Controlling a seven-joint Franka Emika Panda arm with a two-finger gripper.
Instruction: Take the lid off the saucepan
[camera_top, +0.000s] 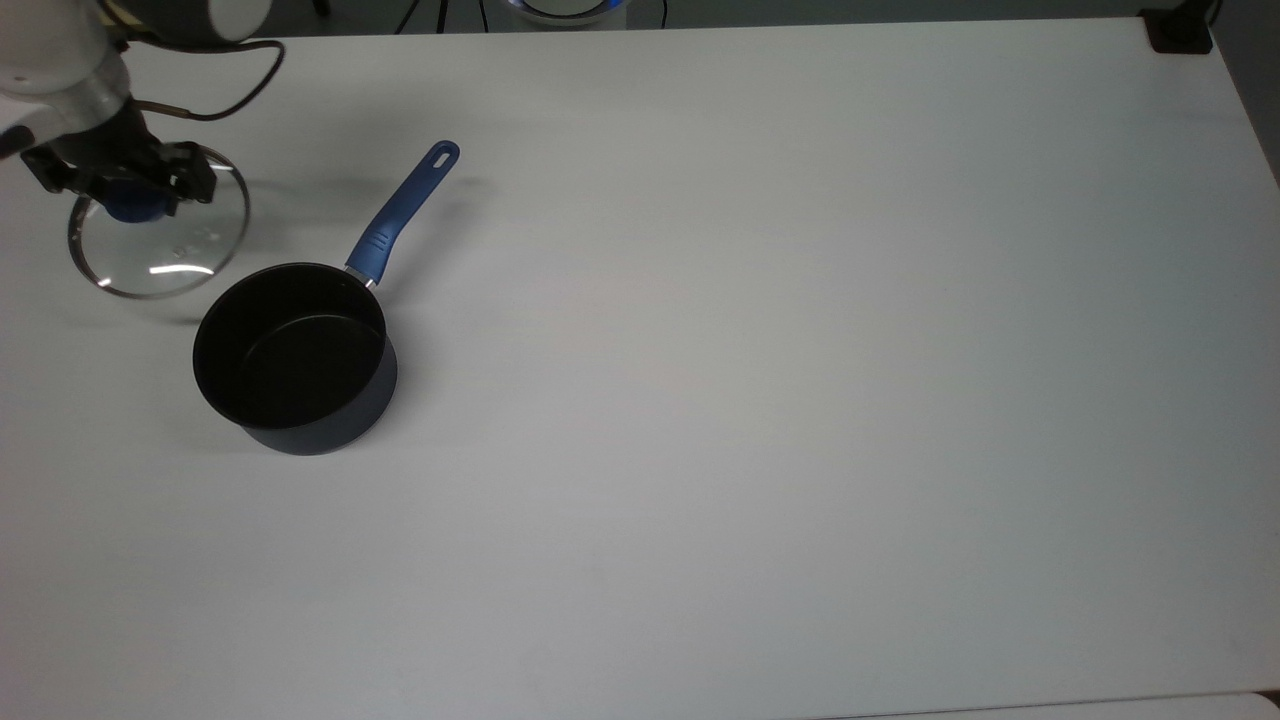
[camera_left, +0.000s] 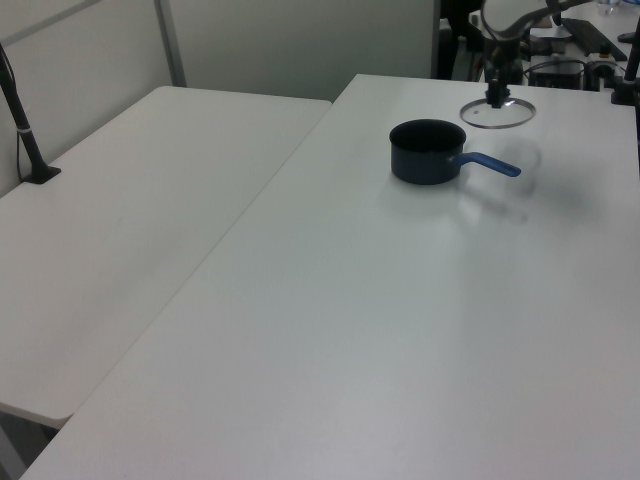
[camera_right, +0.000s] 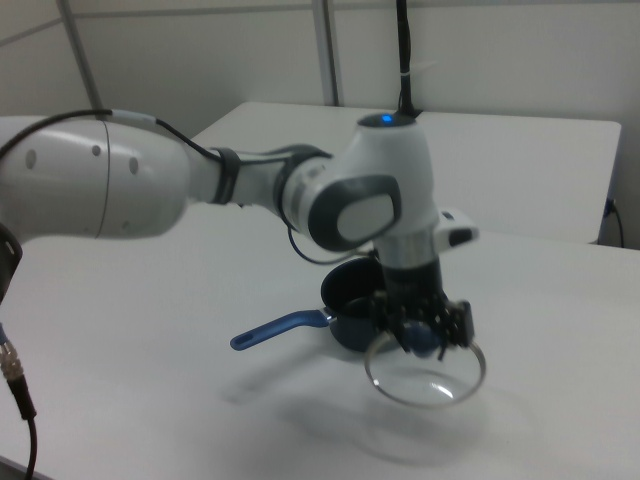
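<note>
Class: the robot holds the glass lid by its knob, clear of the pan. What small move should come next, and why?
Probably lower the round clear glass lid onto the bare white table: the gripper holds it off the open dark navy saucepan.

Top view looks straight down; left and right views face the saucepan (camera_top: 295, 358) from opposite sides.

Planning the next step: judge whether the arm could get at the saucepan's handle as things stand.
Probably not yet: the handle lies bare on the table with nothing around it, but the hand is shut on the lid, held beside the saucepan. It must put the lid down first.
</note>
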